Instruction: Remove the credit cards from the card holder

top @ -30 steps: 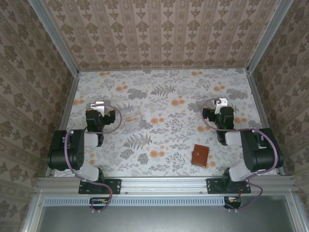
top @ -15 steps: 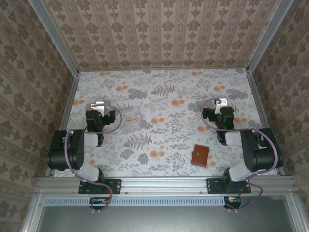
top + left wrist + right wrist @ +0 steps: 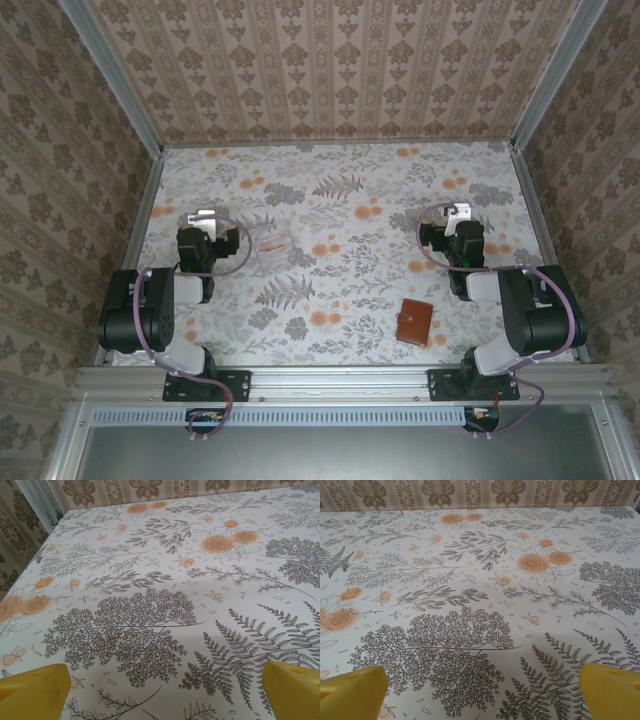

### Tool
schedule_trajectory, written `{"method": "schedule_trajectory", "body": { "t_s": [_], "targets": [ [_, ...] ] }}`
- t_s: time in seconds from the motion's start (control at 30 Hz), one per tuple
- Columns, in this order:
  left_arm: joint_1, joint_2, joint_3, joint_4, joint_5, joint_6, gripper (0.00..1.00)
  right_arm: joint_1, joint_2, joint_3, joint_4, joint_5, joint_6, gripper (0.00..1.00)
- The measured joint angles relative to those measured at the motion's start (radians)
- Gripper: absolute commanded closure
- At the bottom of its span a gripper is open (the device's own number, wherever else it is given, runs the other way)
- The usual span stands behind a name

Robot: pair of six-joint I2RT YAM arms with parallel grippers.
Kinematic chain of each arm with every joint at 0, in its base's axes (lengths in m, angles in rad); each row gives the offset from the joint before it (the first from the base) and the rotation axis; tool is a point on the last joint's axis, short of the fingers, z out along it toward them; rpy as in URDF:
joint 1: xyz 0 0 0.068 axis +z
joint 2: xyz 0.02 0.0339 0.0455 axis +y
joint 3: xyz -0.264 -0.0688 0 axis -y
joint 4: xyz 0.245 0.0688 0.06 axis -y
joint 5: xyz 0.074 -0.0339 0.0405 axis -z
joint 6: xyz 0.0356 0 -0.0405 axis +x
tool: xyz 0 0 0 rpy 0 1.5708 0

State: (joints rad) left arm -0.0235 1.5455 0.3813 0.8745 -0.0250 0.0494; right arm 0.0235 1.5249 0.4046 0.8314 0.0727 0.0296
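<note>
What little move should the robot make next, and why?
Probably bring the right gripper in and down toward the card holder. The holder lies closed and untouched on the table, close to that arm's base. The right gripper sits farther out, its jaws wide open and holding nothing.

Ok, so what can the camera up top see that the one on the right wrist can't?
Up top: the brown card holder lying near the right arm, a small clear tray by the left arm, and both arms whole. Right wrist: the right gripper up close, its yellow fingertips spread wide with nothing between them. Both: the flowery table cover and the patterned back wall.
</note>
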Motion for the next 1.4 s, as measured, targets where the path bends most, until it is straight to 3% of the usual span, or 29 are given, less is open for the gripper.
{"method": "schedule_trajectory", "body": {
  "t_s": [0.7,0.9,1.07,1.2,1.4],
  "targets": [
    [0.000,0.000,0.000,0.000,0.003,0.000,0.00,0.000,0.000,0.001,-0.005,0.000,0.000,0.00],
    [-0.015,-0.007,0.000,-0.003,-0.029,0.004,0.00,0.000,-0.034,0.056,-0.134,-0.002,0.000,0.00],
    [-0.064,-0.133,-0.002,-0.059,-0.097,0.020,0.00,0.013,-0.091,0.123,-0.267,0.005,0.000,0.00],
    [-0.097,-0.254,0.017,-0.180,-0.175,0.014,0.00,0.045,-0.149,0.174,-0.394,0.037,0.005,0.01],
    [-0.107,-0.363,0.233,-0.634,-0.261,-0.142,0.05,0.082,-0.238,0.271,-0.614,0.055,0.090,0.03]
  ]
}}
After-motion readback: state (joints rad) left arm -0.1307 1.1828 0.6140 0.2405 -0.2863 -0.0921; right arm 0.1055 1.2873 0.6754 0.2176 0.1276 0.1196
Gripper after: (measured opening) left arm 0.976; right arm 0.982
